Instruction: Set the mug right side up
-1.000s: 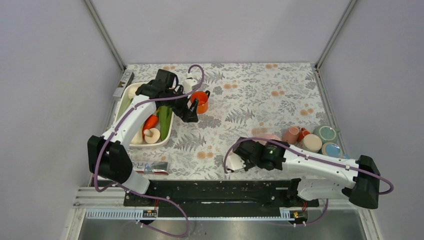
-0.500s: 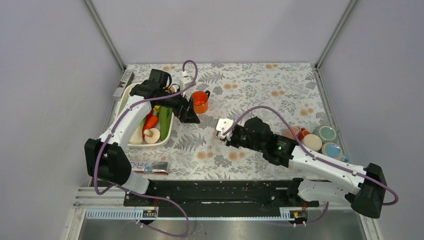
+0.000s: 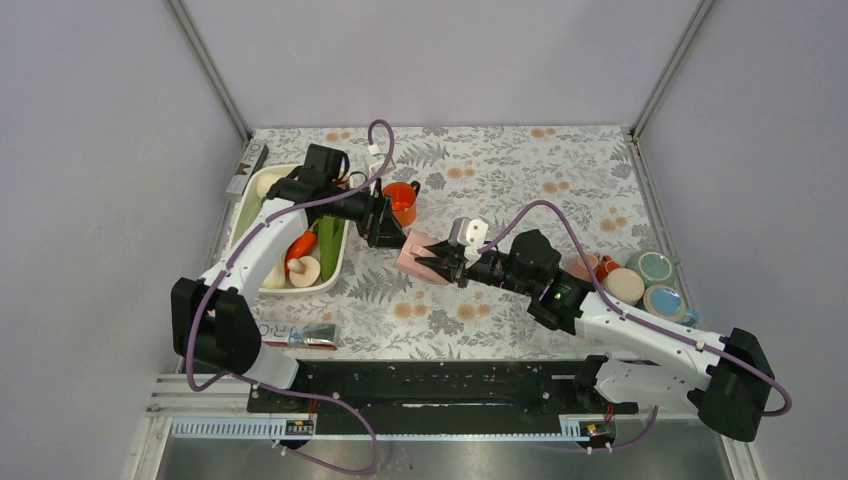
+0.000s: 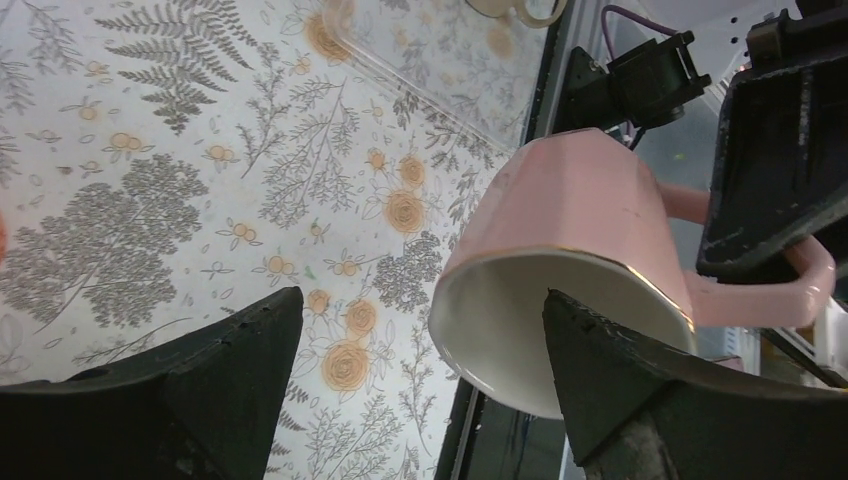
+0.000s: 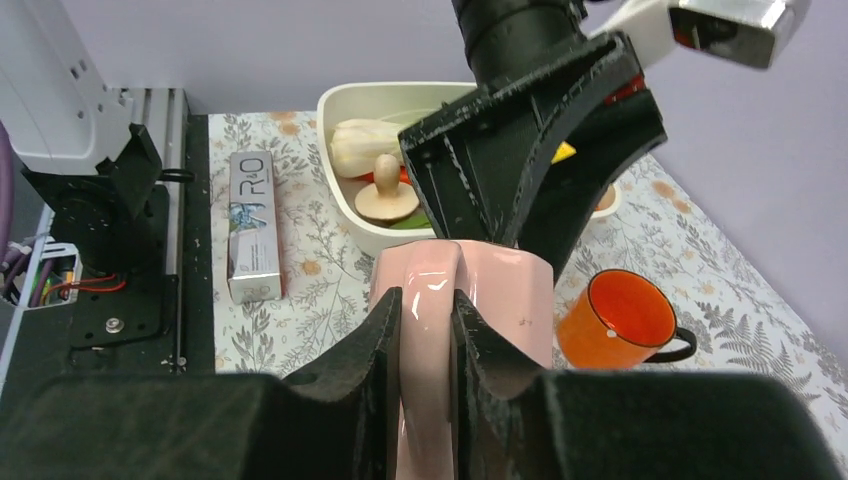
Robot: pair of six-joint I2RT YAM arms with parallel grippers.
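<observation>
The pink mug (image 3: 418,254) is held off the table on its side, its mouth toward the left arm. My right gripper (image 3: 443,262) is shut on its handle; in the right wrist view both fingers pinch the pink handle (image 5: 428,340) of the mug (image 5: 510,300). My left gripper (image 3: 392,236) is open right beside the mug. In the left wrist view the mug (image 4: 570,225) and its white inside sit by the right finger (image 4: 620,390) of my open left gripper (image 4: 420,390), not gripped.
An upright orange mug (image 3: 400,203) stands just behind the left gripper and shows in the right wrist view (image 5: 625,320). A white tray (image 3: 338,268) of vegetables lies at the left. Several cups (image 3: 625,282) stand at the right. A small box (image 3: 300,335) lies at the front left.
My right arm has swung from the front of the table up and left, bringing the pink mug to the left gripper. The left gripper has shifted slightly toward it.
</observation>
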